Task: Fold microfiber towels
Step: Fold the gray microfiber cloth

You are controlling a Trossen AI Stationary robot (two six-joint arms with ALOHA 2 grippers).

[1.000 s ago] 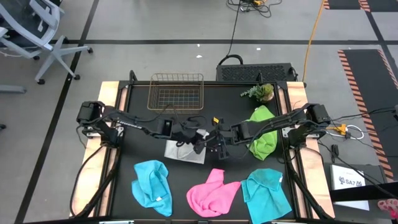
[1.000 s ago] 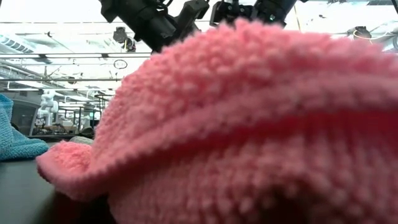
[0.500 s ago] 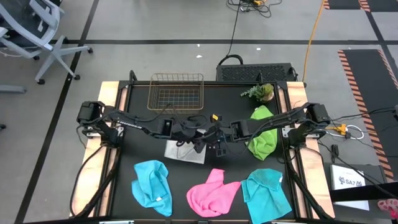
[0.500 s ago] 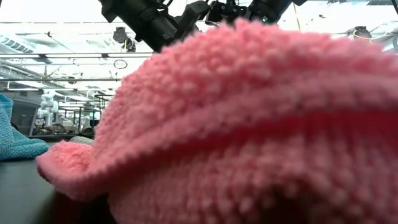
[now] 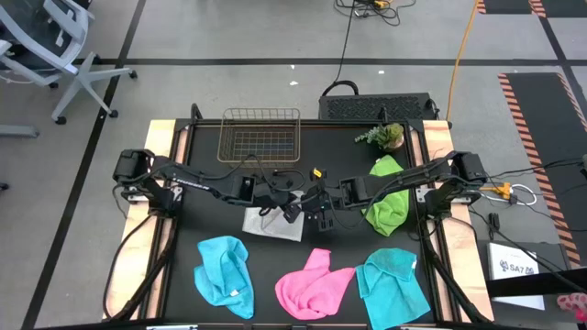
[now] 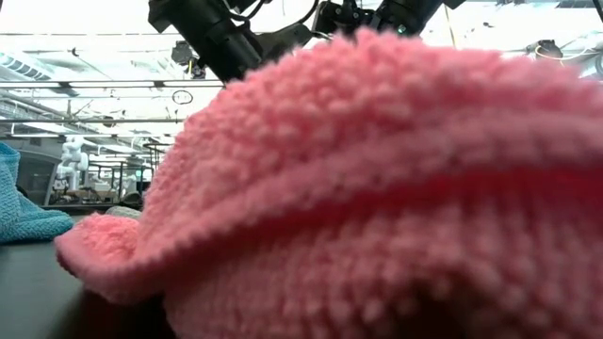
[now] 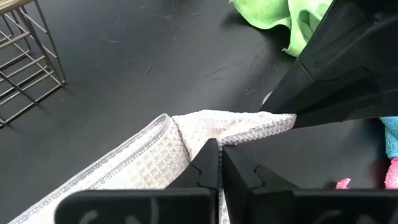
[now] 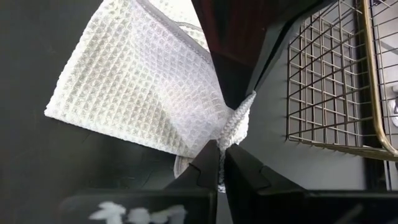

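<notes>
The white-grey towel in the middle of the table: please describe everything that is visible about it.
The white-grey towel is a small waffle-weave cloth with a stitched grey border, soft and partly folded. It lies on the black table, in front of the copper wire basket. Both grippers are shut on it: the left gripper pinches one raised edge and the right gripper pinches a bunched corner, so this part is lifted while the rest seems to rest flat.

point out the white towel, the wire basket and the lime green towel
white towel (image 8: pixel 143 87): right wrist view, middle of its waffle-weave face
wire basket (image 5: pixel 260 137): high view, mesh floor at its centre
lime green towel (image 5: pixel 389 203): high view, middle of the bunched cloth
</notes>
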